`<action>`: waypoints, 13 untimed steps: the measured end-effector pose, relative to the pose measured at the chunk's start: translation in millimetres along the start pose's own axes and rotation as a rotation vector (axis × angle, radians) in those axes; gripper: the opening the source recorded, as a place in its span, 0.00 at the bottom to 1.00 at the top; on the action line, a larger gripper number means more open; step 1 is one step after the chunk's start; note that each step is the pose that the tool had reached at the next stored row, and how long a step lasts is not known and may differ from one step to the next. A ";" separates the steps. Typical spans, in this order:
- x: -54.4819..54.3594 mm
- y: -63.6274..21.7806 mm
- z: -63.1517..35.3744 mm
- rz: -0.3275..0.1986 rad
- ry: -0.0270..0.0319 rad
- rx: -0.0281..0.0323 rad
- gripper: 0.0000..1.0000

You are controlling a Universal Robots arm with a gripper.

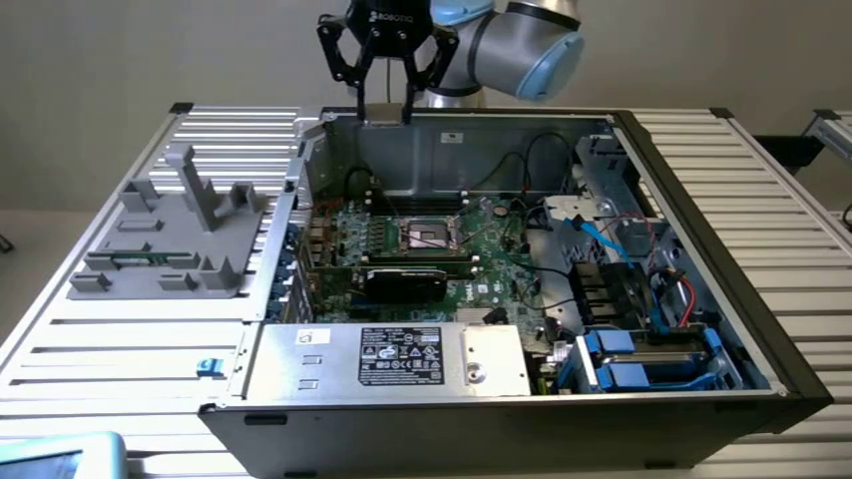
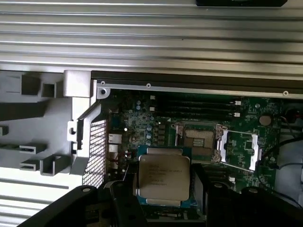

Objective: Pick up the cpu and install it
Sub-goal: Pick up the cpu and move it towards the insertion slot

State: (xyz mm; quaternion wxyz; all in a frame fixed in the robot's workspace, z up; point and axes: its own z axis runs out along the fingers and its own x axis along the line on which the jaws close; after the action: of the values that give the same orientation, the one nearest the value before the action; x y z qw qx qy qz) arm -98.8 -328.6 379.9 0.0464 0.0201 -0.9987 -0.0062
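Observation:
The cpu (image 1: pixel 385 114), a small flat square chip with a silver-grey top, hangs about level with the top of the back wall of the open computer case (image 1: pixel 725 239). My gripper (image 1: pixel 385 118) is shut on it, one black finger on each side. In the wrist view the cpu (image 2: pixel 163 176) sits level between the fingers (image 2: pixel 118 201), printed face toward the camera. Below and off to one side of it lies the open socket (image 2: pixel 202 141), its metal frame (image 2: pixel 242 150) flipped back. In the exterior view the socket (image 1: pixel 433 235) is mid-motherboard, well below the gripper.
A black rectangular card (image 1: pixel 406 279) stands just in front of the socket. Cables and blue drive bays (image 1: pixel 639 359) fill the case toward the exterior view's right. A grey fixture (image 1: pixel 174 239) sits on the slatted table at the exterior view's left. The power supply (image 1: pixel 386 354) spans the case front.

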 end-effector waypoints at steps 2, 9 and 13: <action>-4.2 -0.2 2.1 0.000 -0.0017 0.0001 0.55; -18.1 -0.9 10.0 0.001 -0.0053 0.0000 0.55; -24.2 -1.2 16.4 0.002 -0.0070 0.0002 0.55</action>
State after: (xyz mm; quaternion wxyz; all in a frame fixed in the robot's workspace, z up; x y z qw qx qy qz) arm -76.3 -328.6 361.4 0.0429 0.0193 -0.9989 -0.0062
